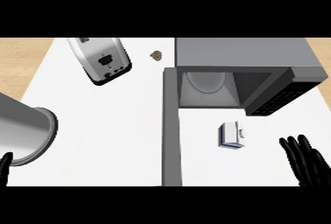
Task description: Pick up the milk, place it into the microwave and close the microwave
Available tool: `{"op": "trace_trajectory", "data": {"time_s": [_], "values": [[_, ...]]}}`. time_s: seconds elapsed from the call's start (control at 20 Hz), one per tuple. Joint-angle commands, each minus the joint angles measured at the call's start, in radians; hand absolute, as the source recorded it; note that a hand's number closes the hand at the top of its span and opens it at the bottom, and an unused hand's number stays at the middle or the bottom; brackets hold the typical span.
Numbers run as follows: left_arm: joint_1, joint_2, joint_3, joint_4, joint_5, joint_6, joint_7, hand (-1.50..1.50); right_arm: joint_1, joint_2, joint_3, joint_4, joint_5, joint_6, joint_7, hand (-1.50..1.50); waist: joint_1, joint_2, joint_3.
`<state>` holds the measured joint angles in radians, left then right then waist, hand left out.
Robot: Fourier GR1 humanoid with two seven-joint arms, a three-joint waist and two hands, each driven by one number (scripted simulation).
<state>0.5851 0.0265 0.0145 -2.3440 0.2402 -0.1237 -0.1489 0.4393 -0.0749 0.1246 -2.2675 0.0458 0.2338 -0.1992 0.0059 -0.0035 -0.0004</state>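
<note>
A small white milk carton [232,134] stands on the white counter, just in front of the open microwave [245,65]. The microwave's door [170,127] swings out toward me on the left of the carton, and a glass turntable [205,82] shows inside. My right hand [306,162] is at the lower right, fingers straight and pointing up, a short way right of the carton and not touching it. Only a fingertip of my left hand [5,168] shows at the lower left edge.
A silver toaster [100,59] lies at the back left. A large metal pot [26,129] sits at the left edge. A small brown object [156,55] rests near the microwave's back left corner. Wooden floor shows beyond the counter's sides.
</note>
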Motion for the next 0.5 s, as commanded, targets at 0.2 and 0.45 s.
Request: {"op": "trace_trajectory", "data": {"time_s": [0.2, 0.45], "values": [[0.146, -0.025, 0.019, -0.023, 0.011, -0.097, -0.090, -1.50, -0.039, 0.048, 0.043, 0.123, 0.120, -0.052, -0.049, -1.50, 0.004, 0.001, 0.000], [0.212, -0.025, 0.042, -0.018, 0.051, -0.148, -0.137, -1.50, -0.150, 0.042, -0.028, 0.266, 0.113, -0.068, -0.067, -1.50, 0.006, 0.002, 0.001]]}}
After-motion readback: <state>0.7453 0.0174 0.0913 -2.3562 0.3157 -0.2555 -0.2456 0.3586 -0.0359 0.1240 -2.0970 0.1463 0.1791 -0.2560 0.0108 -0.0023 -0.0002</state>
